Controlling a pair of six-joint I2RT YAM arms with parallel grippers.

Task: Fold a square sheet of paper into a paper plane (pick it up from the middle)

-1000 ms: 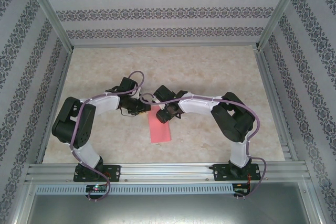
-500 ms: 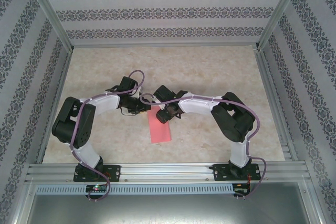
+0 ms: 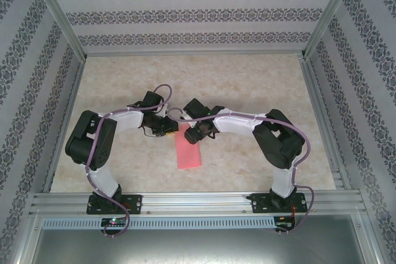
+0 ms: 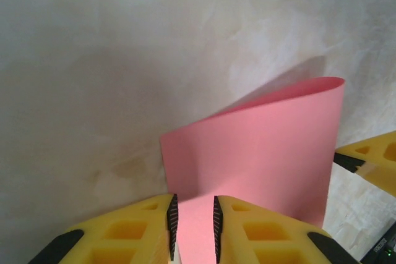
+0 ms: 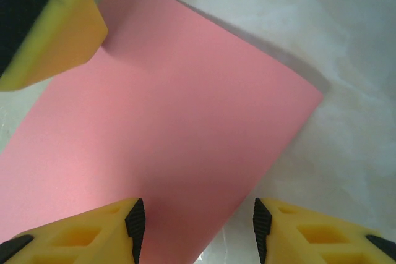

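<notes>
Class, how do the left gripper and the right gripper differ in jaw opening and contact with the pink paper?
The left gripper has jaws nearly together; the right gripper stands half open. The left has the square sheet of paper between its fingers; the right hangs over it. Both have yellow fingers.

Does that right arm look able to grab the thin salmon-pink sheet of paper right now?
Probably yes: the right gripper hangs open over the edge of the salmon-pink sheet of paper, nothing between them; the left gripper sits at another edge, apart.
</notes>
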